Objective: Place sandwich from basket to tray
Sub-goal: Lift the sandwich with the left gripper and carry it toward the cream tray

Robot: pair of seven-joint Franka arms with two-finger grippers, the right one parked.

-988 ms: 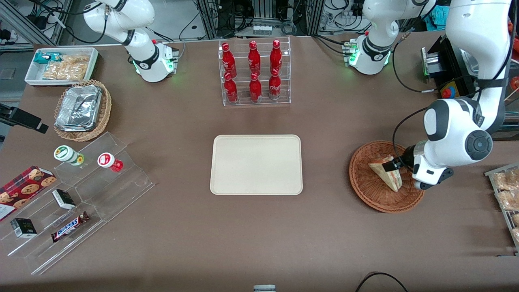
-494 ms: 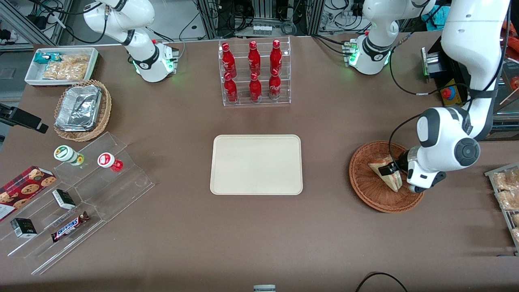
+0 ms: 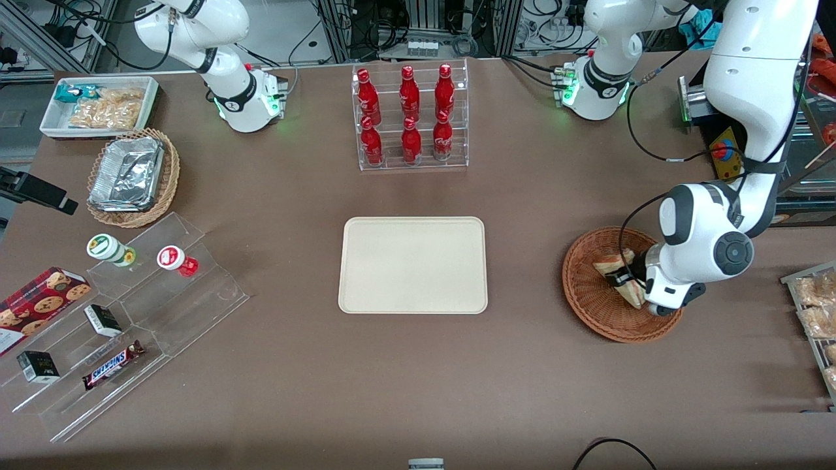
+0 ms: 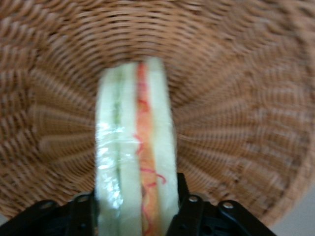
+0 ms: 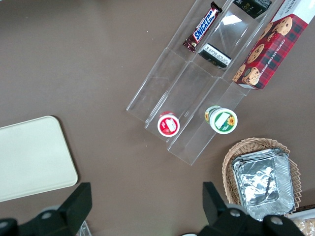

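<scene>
The sandwich [image 3: 610, 266] lies in the reddish-brown wicker basket [image 3: 591, 307] toward the working arm's end of the table. My left gripper [image 3: 626, 282] is low in the basket, open, with one finger on each side of the sandwich's wide end. In the left wrist view the sandwich [image 4: 135, 147] stands on edge between the black fingers [image 4: 189, 211], with pale bread and orange, red and green layers, over the basket's weave [image 4: 236, 98]. The gripper [image 4: 134, 216] straddles it closely. The cream tray [image 3: 413, 264] lies flat in the table's middle and also shows in the right wrist view [image 5: 29, 157].
A clear rack of red bottles [image 3: 410, 117] stands farther from the camera than the tray. A rack of bagged snacks [image 3: 813, 307] sits at the working arm's table edge. A clear stepped stand [image 3: 130, 313], a foil-pan basket [image 3: 134, 176] and a white snack bin [image 3: 98, 104] lie toward the parked arm's end.
My left gripper has moved down and toward the tray, sliding farther over the sandwich, so its fingers now flank it. The sandwich has stayed in the basket.
</scene>
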